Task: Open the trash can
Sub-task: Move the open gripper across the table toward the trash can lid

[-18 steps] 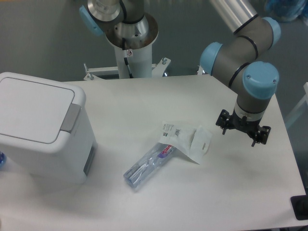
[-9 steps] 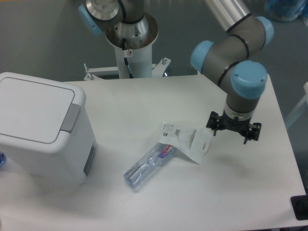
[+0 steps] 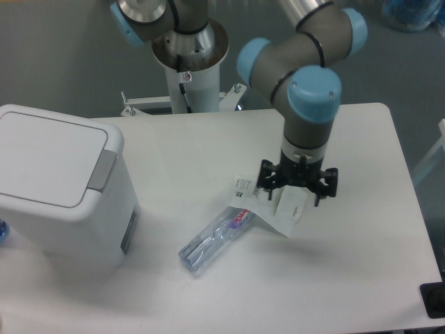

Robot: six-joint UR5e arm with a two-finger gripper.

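One packaged toothbrush (image 3: pixel 229 226) under tool (image 3: pixel 295 191)

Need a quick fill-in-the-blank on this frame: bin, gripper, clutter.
1. The trash can lid is ____.
2. The gripper hovers over the white ____.
3. The clear tube lies between the trash can and the ____.
4. The lid's push tab is coloured ____.

Missing: closed; packaging; gripper; grey

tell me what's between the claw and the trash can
In the camera view, a clear tube package with a white card lies between the claw and the trash can.
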